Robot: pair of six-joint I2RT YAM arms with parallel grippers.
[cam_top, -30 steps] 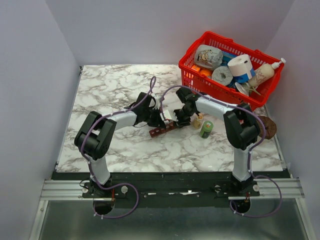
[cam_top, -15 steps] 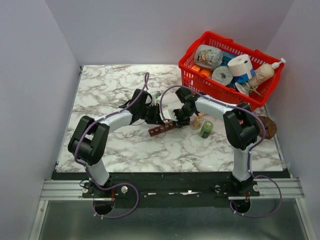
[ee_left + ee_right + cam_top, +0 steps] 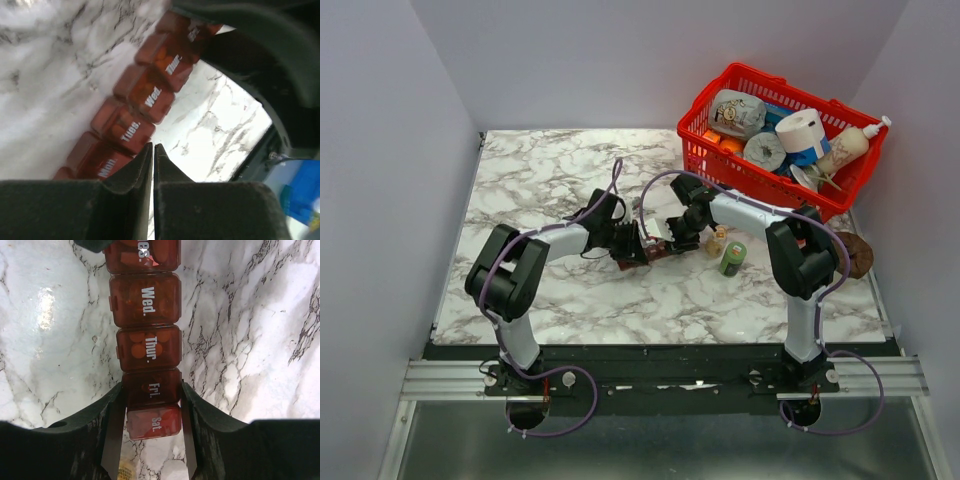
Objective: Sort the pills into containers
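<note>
The containers (image 3: 146, 305) are clamped by the right hand (image 3: 151, 390); next, the Tues. lid (image 3: 131, 131) should probably be pushed by the closed-up left hand (image 3: 153, 150).

The left arm (image 3: 565, 240) and the right arm (image 3: 745, 212) have white link shells between bulky black joint housings. A thin purple cable (image 3: 594, 392) loops out from each black base (image 3: 520, 374) and trails along the links. The left tool (image 3: 153, 149) and the right tool (image 3: 151, 389) are matt black, their wedge-shaped fingers (image 3: 112, 415) tapering to thin tips.
</note>
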